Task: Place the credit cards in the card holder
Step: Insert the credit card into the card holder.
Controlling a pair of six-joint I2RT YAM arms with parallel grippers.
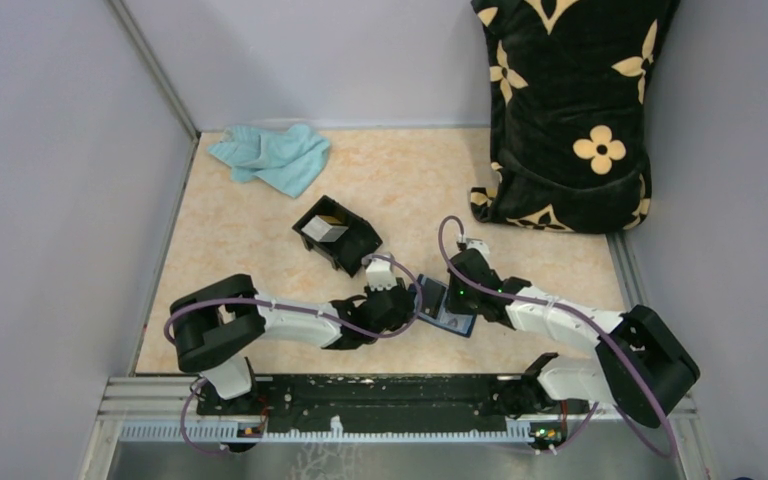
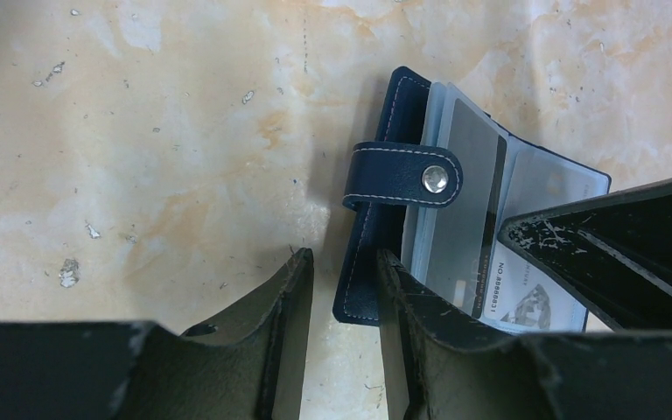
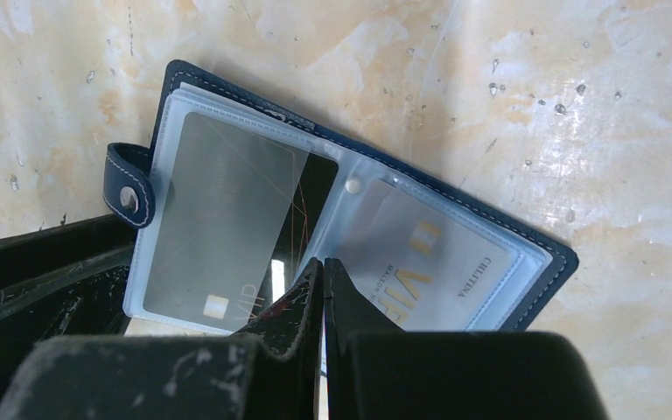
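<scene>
The card holder (image 1: 457, 322) lay open on the marbled table (image 1: 260, 240) just below the centre of the top view, largely covered there by both arms. The right gripper (image 3: 323, 262) had its jaws pressed together, holding nothing, its tip on the fold between the two clear sleeves; whether it pushed down could not be told. A black card (image 3: 219, 219) sat in the left sleeve, greyed where the plastic covered it, and a pale card (image 3: 420, 258) sat in the right sleeve, its lower edge cut off by the fingers. The left gripper (image 2: 343, 262) had its jaws apart at the bottom of the left wrist view, straddling the holder's navy edge below the snap tab (image 2: 402, 175); bare table showed beside one finger, so no clamp was evident. Up and left of centre, a black box (image 1: 352, 245) held more cards (image 1: 324, 229), too small to count.
</scene>
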